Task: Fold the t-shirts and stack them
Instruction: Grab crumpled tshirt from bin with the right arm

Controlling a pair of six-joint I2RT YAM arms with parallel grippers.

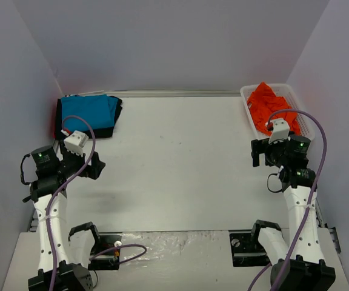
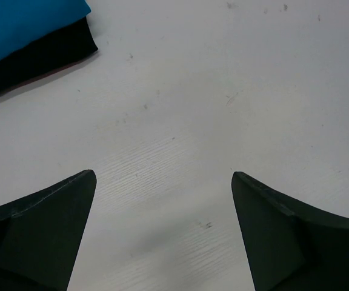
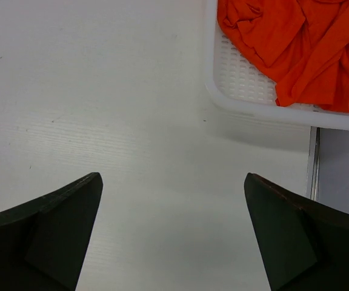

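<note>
Right wrist: orange shirt [image 3: 295,42] in basket [image 3: 240,82], left wrist: turquoise shirt [image 2: 23,24] over black shirt [image 2: 50,59], all fingers [image 2: 38,236] wide

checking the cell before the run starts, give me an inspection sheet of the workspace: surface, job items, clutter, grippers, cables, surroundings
surface: white table, faint scuffs, bare in the middle
job's things: orange-red t-shirt crumpled in the basket, far right; turquoise t-shirt folded on a black t-shirt, far left
clutter: white mesh basket; nothing else seen
grippers: left gripper and right gripper both open, empty, above bare table
cables: purple cable loops along each arm
surroundings: plain pale walls on three sides
</note>
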